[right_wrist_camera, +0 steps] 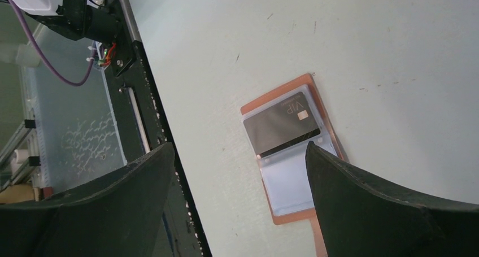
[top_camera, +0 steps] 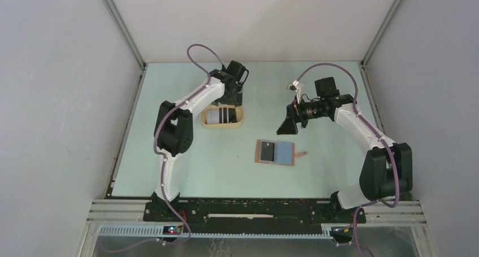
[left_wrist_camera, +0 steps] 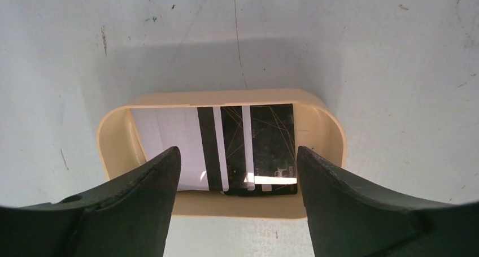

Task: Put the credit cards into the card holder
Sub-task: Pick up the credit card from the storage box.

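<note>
Several credit cards lie overlapped in an oval beige tray [left_wrist_camera: 110, 138]: a whitish card [left_wrist_camera: 166, 135] with a dark stripe on the left and a black card [left_wrist_camera: 268, 141] on the right. My left gripper [left_wrist_camera: 237, 166] hangs open just above the tray [top_camera: 209, 123], its fingers straddling the cards without touching them. The card holder [top_camera: 275, 152] lies unfolded mid-table, reddish-brown with light blue pockets [right_wrist_camera: 291, 183]. A dark grey card [right_wrist_camera: 281, 124] sits in one of its pockets. My right gripper [right_wrist_camera: 240, 155] is open and empty, raised above the table beside the holder; the top view shows this gripper [top_camera: 288, 126] behind it.
The holder's snap tab [right_wrist_camera: 319, 237] sticks out on the side toward the right arm. The black base rail [right_wrist_camera: 152, 127] runs along the table's near edge. White walls enclose the table at the back and both sides.
</note>
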Controlling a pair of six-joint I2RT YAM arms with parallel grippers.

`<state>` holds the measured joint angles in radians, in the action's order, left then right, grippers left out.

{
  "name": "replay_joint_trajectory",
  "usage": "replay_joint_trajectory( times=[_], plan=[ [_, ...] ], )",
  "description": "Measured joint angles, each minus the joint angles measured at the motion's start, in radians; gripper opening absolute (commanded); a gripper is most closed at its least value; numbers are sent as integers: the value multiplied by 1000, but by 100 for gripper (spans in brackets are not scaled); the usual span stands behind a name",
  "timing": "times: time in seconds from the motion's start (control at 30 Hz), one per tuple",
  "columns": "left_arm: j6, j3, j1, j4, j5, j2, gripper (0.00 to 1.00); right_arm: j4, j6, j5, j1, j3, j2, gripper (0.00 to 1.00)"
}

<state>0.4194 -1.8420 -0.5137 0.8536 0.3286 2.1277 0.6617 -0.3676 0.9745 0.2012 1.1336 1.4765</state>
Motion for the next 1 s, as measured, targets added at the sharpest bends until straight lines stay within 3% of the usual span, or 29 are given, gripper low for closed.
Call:
replay_joint_trajectory(
  times=[0.2, 1.0],
  plan=[
    [-13, -80, 11, 57, -3, 24, 81, 16, -1, 24, -32, 0, 14, 94],
    [-62, 83, 23, 6, 11, 8, 82, 17, -3, 22, -39, 3, 15, 94]
  ],
)
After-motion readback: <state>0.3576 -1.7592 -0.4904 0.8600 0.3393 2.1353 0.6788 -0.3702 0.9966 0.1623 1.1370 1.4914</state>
